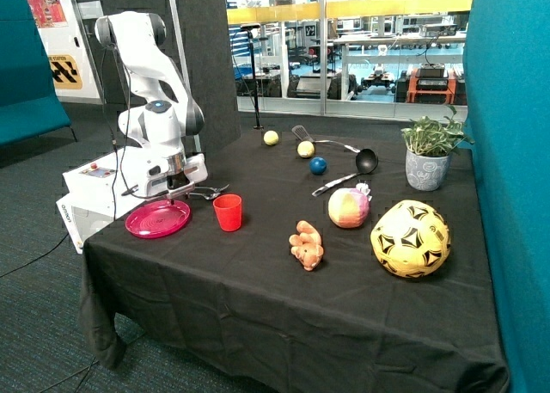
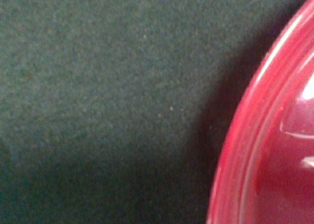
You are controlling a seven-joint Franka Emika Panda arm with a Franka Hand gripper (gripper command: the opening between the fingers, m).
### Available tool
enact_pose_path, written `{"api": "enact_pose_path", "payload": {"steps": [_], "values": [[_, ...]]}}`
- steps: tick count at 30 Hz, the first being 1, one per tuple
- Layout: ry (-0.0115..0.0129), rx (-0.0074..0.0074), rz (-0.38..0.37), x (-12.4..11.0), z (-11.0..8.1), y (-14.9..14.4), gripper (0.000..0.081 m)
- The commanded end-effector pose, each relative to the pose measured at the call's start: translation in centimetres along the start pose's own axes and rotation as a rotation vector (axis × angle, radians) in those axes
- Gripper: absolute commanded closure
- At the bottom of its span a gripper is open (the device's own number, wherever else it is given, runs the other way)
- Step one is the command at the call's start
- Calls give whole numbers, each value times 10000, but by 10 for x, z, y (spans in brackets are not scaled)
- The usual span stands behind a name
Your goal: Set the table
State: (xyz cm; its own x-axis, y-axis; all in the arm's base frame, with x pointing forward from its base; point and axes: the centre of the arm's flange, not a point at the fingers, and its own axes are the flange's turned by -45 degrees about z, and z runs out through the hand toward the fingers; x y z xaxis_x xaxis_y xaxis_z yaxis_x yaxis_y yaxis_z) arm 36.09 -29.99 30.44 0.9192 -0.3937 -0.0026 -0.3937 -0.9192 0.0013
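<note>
The gripper [image 1: 178, 199] sits low at the far rim of the pink plate [image 1: 158, 218]; whether its jaws are released or clenched cannot be told, as the arm's wrist hides them in the outside view and the wrist view shows none of them. The wrist view shows only the plate's curved rim [image 2: 255, 136] against the black cloth [image 2: 98, 87], so the camera is very close to that edge. The plate lies flat near the table's corner, with a red cup [image 1: 228, 212] just beside it and cutlery [image 1: 209, 192] behind, between arm and cup. Judged by its gloss, the plate is thin, rigid plastic: light, stiff and slippery, unlikely to break. Its raised rim is the only place to pinch, one finger inside and one outside; a shallow bite risks slipping. Further off stand a ladle [image 1: 348, 171], balls and a plant [image 1: 430, 155]. Setting appears partly done.
</note>
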Motion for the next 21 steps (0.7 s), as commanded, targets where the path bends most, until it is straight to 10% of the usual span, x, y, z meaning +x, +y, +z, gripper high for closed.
{"api": "enact_pose_path", "payload": {"steps": [1, 21], "values": [[26, 13, -155, -4, 14, 2, 436], [26, 12, -543, 0, 20, -1, 429]]}}
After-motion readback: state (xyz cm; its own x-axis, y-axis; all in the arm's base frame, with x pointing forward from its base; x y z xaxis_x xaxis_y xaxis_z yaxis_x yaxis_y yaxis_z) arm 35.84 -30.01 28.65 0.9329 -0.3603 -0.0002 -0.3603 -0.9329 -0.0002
